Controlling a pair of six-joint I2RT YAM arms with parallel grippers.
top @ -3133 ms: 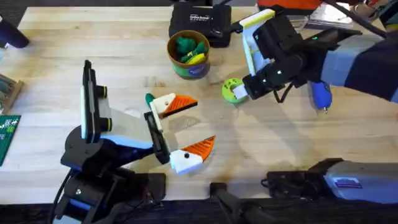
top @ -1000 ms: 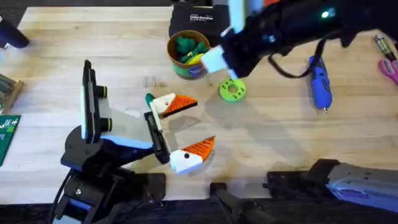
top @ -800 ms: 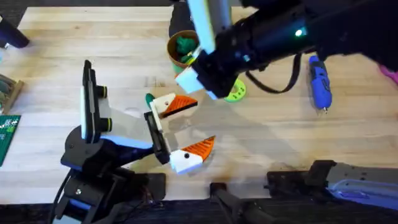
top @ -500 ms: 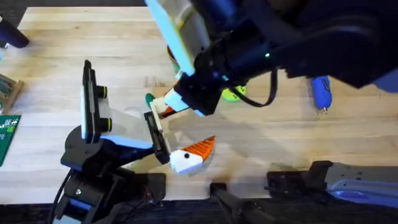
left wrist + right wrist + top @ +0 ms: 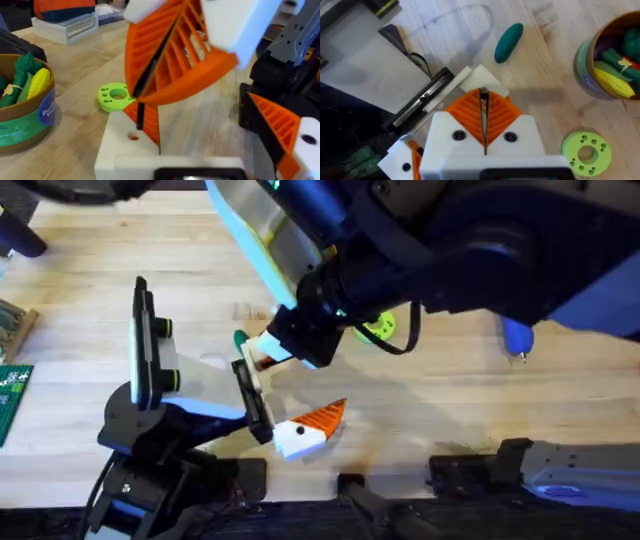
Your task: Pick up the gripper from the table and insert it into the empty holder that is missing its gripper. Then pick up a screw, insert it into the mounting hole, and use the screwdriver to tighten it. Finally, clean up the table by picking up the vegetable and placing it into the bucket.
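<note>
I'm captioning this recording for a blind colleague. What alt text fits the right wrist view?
The right gripper, its orange ribbed fingers pressed together, hovers above a wooden table beside the holder. A dark green toy vegetable lies on the wood beyond it, with a bucket of toy vegetables and a lime-green disc off to one side.

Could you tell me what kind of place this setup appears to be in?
Probably a robotics lab workbench: a robot arm's black-and-white gripper holder sits over a wooden table that carries a blue screwdriver and a bucket of toy vegetables used as practice props.
</note>
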